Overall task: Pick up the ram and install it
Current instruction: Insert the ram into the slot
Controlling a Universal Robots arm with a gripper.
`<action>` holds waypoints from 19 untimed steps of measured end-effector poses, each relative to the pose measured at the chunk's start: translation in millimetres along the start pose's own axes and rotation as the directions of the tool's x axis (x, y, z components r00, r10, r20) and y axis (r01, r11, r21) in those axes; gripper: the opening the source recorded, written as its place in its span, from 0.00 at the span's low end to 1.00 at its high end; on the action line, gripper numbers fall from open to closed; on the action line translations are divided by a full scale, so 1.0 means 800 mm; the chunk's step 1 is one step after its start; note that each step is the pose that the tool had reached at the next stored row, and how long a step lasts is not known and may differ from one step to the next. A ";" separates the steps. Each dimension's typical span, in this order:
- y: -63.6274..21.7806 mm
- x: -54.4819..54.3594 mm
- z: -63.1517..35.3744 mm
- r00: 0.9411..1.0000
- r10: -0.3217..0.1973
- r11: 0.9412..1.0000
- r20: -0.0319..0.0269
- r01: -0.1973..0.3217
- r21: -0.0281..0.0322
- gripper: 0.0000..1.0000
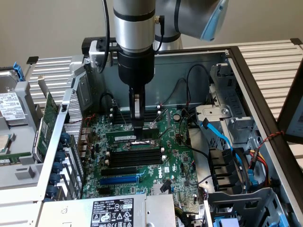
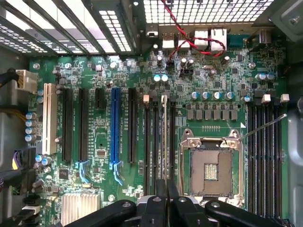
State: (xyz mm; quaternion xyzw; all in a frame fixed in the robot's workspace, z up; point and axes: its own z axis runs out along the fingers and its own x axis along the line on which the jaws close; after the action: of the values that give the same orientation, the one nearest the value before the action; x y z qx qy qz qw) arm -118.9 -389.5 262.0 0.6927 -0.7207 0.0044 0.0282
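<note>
The ram [image 1: 120,136] is a long thin green stick with a white label. It hangs on edge in the air above the green motherboard [image 1: 175,156], not yet in a slot. My gripper [image 1: 137,135] comes straight down onto it, a little toward the exterior view's right of the stick's middle, and its dark fingers are shut on the stick. In the wrist view the ram [image 2: 164,137] shows edge-on as a pale line between black slots, running under my gripper [image 2: 166,189], whose fingertips are pressed together.
A blue slot [image 1: 118,180] lies in front of the black slots. The CPU socket [image 2: 211,165] with its metal frame sits beside the ram. A green expansion card [image 1: 47,123] leans outside the case on the exterior view's left. Blue and black cables [image 1: 222,137] crowd the right.
</note>
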 end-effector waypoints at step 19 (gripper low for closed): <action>-0.005 0.012 0.012 1.000 0.000 1.000 -0.011 0.000 0.000 0.12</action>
State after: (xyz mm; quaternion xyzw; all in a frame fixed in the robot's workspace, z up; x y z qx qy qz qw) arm -116.0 -399.6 252.9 0.6925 -0.7207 0.0083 0.0321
